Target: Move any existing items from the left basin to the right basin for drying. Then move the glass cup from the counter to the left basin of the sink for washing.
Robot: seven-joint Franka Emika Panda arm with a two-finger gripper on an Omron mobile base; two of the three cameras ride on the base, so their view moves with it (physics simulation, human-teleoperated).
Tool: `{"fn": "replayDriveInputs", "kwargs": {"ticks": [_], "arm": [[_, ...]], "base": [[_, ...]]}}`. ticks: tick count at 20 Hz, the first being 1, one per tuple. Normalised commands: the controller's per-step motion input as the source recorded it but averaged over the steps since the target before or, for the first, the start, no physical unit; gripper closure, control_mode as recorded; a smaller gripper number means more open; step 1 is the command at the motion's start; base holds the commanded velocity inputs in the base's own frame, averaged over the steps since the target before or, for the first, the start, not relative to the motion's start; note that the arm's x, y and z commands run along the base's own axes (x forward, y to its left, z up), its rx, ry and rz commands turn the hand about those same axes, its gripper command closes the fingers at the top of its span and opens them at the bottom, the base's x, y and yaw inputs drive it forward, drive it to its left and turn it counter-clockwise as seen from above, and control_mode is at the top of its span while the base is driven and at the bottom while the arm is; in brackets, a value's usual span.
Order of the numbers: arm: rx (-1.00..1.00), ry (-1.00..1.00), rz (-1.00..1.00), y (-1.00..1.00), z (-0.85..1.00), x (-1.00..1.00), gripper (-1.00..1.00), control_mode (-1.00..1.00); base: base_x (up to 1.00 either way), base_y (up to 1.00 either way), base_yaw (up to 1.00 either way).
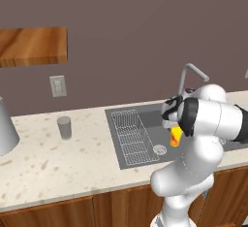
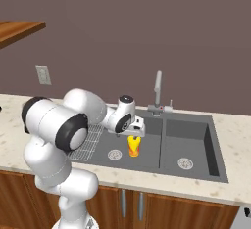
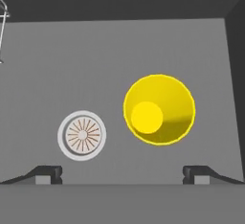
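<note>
The arm bends forward from its base over the front edge of the sink [image 2: 215, 171], with the big elbow joint in front of the cabinets and the forearm reaching toward the faucet [image 2: 158, 92]. The hand points straight down into the left basin [image 2: 152, 155], and the pincer [image 3: 122, 173] hangs just above the yellow cup [image 2: 134, 146]. The pincer is open: in the hand view its two dark fingertips [image 3: 50, 173] stand wide apart at the bottom, and nothing is between them. They do not touch the yellow cup. The yellow cup stands upright on the floor of the left basin, just beside the round drain [image 3: 82, 135], on the side of the drain that is nearer to the right basin [image 2: 188, 147]. From above, the yellow cup shows as an open yellow rim with its round bottom seen inside it; from the side, a red-orange band is seen around its body. The wire rack [image 1: 133, 136] lies in the same basin on the other side of the drain, toward the far end of the sink from the right basin. The glass cup [image 1: 64, 127] stands upright on the tabletop [image 1: 58, 165], well apart from the sink, on the rack's side. A large grey cone-shaped thing [image 1: 6, 126] stands still farther from the sink than the cup.
</note>
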Motion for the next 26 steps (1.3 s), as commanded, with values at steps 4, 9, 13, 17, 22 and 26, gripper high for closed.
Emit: {"fn": "replayDriveInputs", "kwargs": {"ticks": [4,9,13,17,22,26], "arm": [[0.00,0.00,0.00,0.00,-0.14,0.17,-1.00,-1.00],[0.00,0.00,0.00,0.00,-0.14,0.13,-1.00,-1.00],[0.00,0.00,0.00,0.00,-0.12,0.09,-1.00,-1.00],[0.00,0.00,0.00,0.00,-0.12,0.06,-1.00,-1.00],[0.00,0.00,0.00,0.00,-0.11,0.05,-1.00,-1.00],[0.00,0.00,0.00,0.00,-0.06,0.07,-1.00,-1.00]], "base": [[0.00,0.00,0.00],[0.00,0.00,0.00],[0.00,0.00,0.00],[0.00,0.00,0.00],[0.00,0.00,0.00],[0.00,0.00,0.00]]}}
